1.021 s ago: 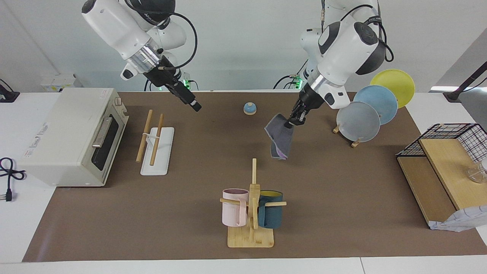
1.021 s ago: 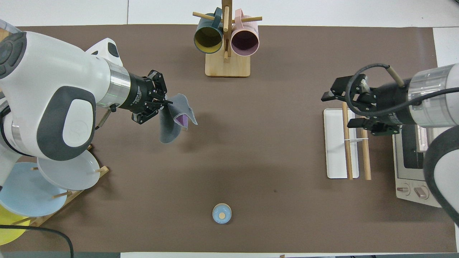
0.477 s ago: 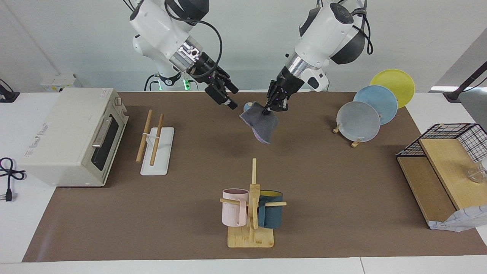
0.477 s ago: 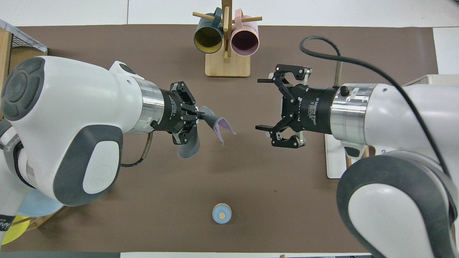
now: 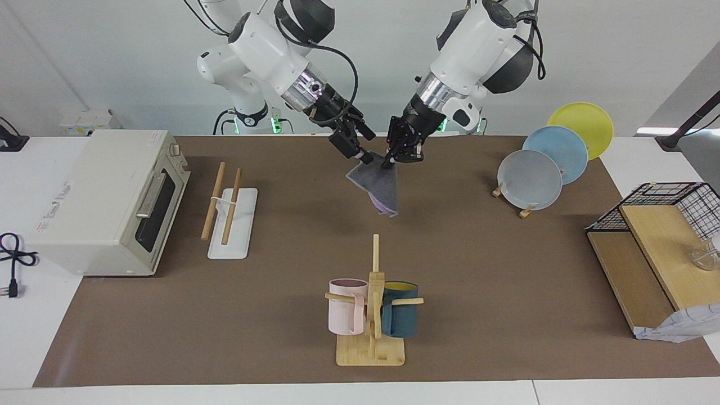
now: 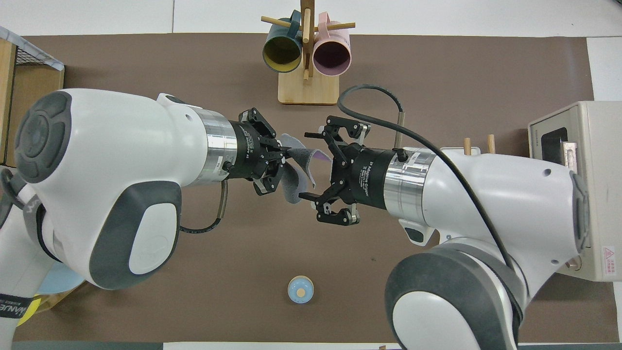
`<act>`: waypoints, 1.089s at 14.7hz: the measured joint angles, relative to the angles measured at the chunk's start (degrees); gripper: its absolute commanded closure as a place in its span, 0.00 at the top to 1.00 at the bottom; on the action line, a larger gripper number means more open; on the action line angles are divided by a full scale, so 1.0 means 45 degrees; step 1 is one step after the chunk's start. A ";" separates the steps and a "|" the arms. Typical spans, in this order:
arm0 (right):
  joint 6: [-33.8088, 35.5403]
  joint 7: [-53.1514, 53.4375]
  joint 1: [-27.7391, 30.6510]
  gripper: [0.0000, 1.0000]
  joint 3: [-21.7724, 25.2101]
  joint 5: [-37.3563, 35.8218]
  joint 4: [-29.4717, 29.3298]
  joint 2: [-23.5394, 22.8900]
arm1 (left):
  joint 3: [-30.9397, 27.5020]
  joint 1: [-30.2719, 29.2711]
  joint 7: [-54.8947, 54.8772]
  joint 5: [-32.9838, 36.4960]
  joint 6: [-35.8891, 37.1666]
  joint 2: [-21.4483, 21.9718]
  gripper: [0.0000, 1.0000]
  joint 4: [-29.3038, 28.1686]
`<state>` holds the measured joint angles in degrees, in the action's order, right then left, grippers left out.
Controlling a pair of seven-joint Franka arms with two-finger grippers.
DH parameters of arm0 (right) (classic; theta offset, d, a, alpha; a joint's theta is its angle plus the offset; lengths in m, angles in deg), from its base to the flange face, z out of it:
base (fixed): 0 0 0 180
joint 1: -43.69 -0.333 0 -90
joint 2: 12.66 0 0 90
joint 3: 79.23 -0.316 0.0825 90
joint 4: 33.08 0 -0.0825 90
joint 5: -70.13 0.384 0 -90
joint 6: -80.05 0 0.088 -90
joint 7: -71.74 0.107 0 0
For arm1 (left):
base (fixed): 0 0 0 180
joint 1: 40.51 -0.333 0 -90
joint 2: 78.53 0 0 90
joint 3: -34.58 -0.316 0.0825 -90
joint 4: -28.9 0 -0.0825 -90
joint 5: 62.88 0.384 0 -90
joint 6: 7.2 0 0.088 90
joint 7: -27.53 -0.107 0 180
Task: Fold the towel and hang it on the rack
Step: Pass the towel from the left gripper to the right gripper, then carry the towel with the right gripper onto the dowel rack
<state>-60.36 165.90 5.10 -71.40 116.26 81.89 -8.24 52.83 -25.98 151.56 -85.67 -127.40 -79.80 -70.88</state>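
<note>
The left gripper [image 5: 389, 162] pinched the purple-and-grey cloth towel [image 5: 378, 190] aloft; the spread-fingered right gripper [image 5: 364, 158], closing poorly, might miss its edge

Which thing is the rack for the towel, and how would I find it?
Start at the big cream toaster oven at the right arm's end of the table. Right beside it, in front of its door, lies the rack: a flat white base carrying two long pale wooden rods. Unlike the mug tree, it holds no cups.
</note>
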 measured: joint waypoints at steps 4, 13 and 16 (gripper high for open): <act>-0.0591 -0.1480 0.0004 1.00 0.0038 0.0257 0.0105 -0.0738 | 0.0000 0.0000 0.0234 -0.0001 -0.0035 0.0000 0.00 0.0000; -0.1597 -0.2576 0.0006 0.04 0.0050 0.0549 -0.0022 -0.1141 | 0.0000 0.0000 0.0593 -0.0001 -0.0052 0.0000 0.00 0.0000; -0.1598 -0.2824 0.0011 0.00 0.0054 0.0551 -0.0213 -0.1253 | 0.0000 0.0000 0.0724 -0.0001 -0.0054 0.0000 0.00 0.0000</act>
<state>-67.55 153.19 5.15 -71.16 118.74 80.93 -13.88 52.83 -25.98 154.81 -85.67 -127.64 -79.80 -70.88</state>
